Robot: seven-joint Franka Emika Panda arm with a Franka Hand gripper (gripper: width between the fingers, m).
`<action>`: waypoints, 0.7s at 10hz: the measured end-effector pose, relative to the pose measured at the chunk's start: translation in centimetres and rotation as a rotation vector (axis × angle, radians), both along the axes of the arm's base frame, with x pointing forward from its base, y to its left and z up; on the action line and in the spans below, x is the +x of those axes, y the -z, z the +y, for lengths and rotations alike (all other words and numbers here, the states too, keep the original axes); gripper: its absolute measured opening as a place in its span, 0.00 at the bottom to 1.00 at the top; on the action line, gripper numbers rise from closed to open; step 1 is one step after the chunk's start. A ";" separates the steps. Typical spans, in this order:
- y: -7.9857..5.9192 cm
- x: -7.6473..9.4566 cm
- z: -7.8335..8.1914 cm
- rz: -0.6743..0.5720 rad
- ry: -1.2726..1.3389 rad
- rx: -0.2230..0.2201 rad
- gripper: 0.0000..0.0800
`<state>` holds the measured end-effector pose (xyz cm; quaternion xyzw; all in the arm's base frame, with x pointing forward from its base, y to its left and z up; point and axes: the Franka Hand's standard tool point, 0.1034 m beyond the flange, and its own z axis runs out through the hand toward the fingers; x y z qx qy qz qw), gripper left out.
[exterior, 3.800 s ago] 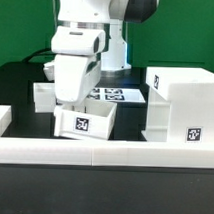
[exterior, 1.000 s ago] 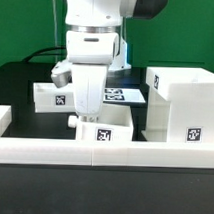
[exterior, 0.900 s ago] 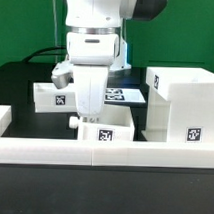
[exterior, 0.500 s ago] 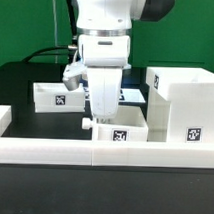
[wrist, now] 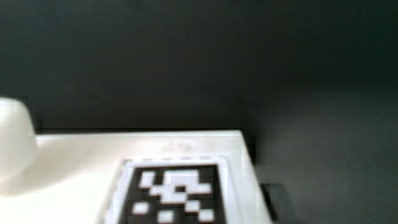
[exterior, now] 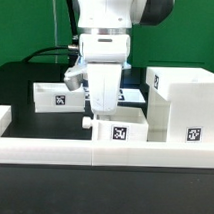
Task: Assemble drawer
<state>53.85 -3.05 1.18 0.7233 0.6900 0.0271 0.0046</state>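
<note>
The arm [exterior: 105, 35] comes straight down in the middle of the exterior view, and its pincer [exterior: 103, 105] dips into the near tray [exterior: 122, 135], which sits low and centre in that picture, just behind the low white wall [exterior: 43, 153] that runs across the bottom. The fingertips are hidden behind the tray's front wall, so I cannot tell whether the pincer is apart, together or clamped on anything. This tray shows a square tag [exterior: 120, 134] on its front face and a small round knob [exterior: 86, 122] sticking out toward the exterior view's left. Its other side is just beside the shell [exterior: 183, 103], the big box at the right of the frame; whether they touch I cannot make out. The far tray [exterior: 53, 95] rests at the left middle of the frame, well apart from the shell, on the black surface [exterior: 16, 87]. The wrist view is blurred: a white part [wrist: 89, 150] bearing a tag [wrist: 173, 190] against the dark surface [wrist: 214, 60].
</note>
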 end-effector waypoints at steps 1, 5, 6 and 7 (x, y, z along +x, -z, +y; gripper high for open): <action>0.0 0.0 0.2 0.005 -0.004 0.001 0.05; 0.0 0.3 0.9 -0.004 0.008 0.008 0.05; 0.1 0.2 0.8 -0.001 0.009 0.008 0.05; 0.1 0.2 0.8 -0.001 0.010 0.008 0.05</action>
